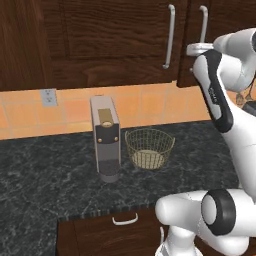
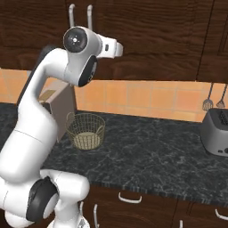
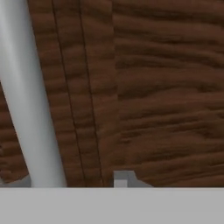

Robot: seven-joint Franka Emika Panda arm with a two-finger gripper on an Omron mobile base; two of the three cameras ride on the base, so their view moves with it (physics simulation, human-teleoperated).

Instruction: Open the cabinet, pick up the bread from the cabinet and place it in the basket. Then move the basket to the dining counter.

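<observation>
Silver bar handle [image 3: 26,100] seen at nine o'clock, fingers [image 3: 123,178] half closed around it, cabinet [image 3: 162,87] door shut, basket [image 1: 149,148] on surface [image 1: 45,170].

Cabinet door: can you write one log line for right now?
step: opening cabinet | gripper: closed around door handle | door: shut | basket: empty on black counter

Kitchen: dark wood cabinet [image 1: 100,40] before the claw, black granite counter [image 1: 45,170], coffee machine [image 1: 106,137], probably a toaster [image 2: 216,131] below it, orange tile backsplash [image 2: 147,100].
</observation>
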